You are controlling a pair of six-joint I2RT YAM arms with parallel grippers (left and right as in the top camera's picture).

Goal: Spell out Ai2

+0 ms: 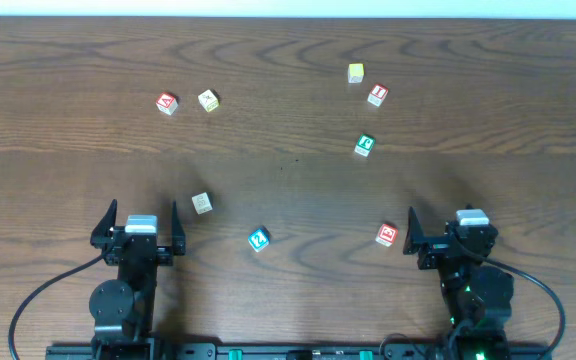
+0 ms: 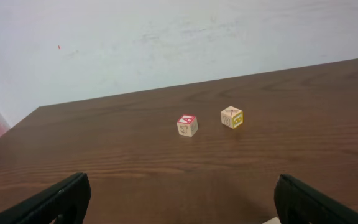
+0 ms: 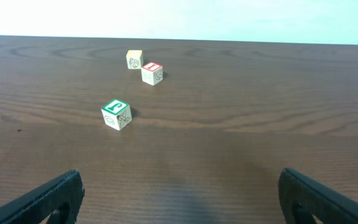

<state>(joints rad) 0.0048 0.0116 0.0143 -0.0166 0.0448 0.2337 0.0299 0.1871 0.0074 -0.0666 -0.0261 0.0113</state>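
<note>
Several lettered wooden cubes lie scattered on the brown table. A red-topped A cube [image 1: 166,103] [image 2: 187,125] sits far left beside a cream and yellow cube [image 1: 208,100] [image 2: 232,116]. A red-topped I cube [image 1: 377,95] [image 3: 151,73] sits far right, near a yellow cube [image 1: 355,72] [image 3: 134,59]. A blue-topped 2 cube [image 1: 258,239] lies near the front centre. My left gripper [image 1: 140,220] [image 2: 179,196] is open and empty at the front left. My right gripper [image 1: 446,226] [image 3: 179,190] is open and empty at the front right.
A green-topped cube [image 1: 365,145] [image 3: 116,114] lies right of centre. A plain cube [image 1: 201,203] sits just right of my left gripper. A red-topped cube [image 1: 386,235] sits just left of my right gripper. The table's far edge [image 2: 166,88] meets a white wall.
</note>
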